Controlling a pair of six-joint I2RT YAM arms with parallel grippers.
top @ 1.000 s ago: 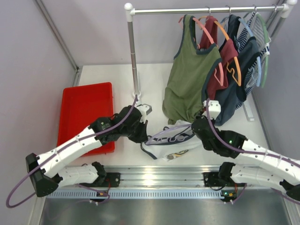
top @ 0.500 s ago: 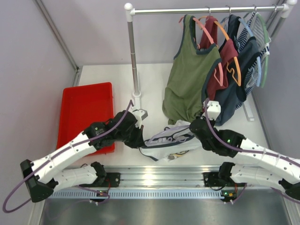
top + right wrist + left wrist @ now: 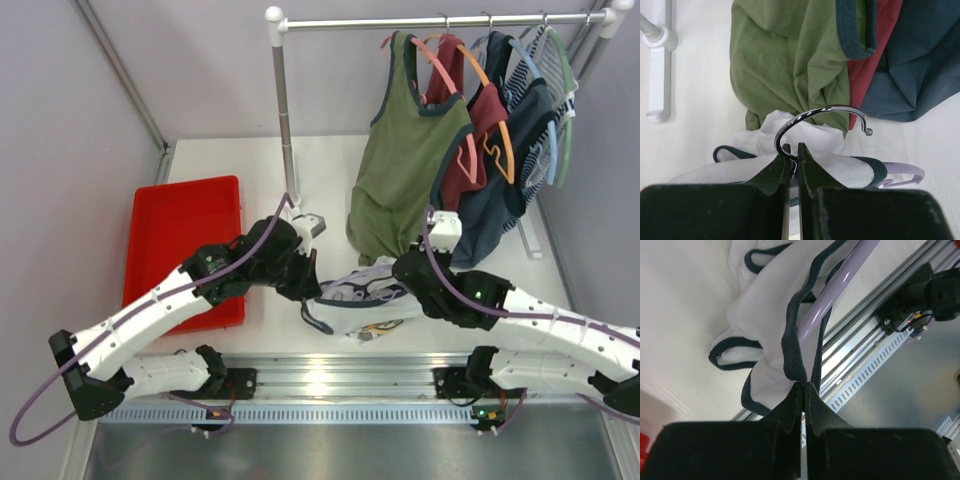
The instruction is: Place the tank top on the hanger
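Note:
The white tank top (image 3: 360, 303) with navy trim is held bunched above the table between my two grippers. The lavender hanger (image 3: 352, 279) runs through it; its arm shows in the left wrist view (image 3: 837, 300) and its end in the right wrist view (image 3: 900, 175). My left gripper (image 3: 305, 290) is shut on the navy trim of the tank top (image 3: 792, 347). My right gripper (image 3: 405, 275) is shut on the neck of the hanger just below its metal hook (image 3: 815, 116). The tank top (image 3: 805, 145) covers the hanger's middle.
A clothes rail (image 3: 430, 20) at the back carries an olive-green top (image 3: 405, 160), a maroon top (image 3: 480, 125) and darker garments on orange, blue and green hangers. Its post (image 3: 285, 120) stands just behind my left gripper. A red tray (image 3: 185, 235) lies left.
My left gripper dipped toward the near edge, then came back up and right with the trim in it. My right gripper shifted slightly left with the hanger. The tank top bunched closer together.

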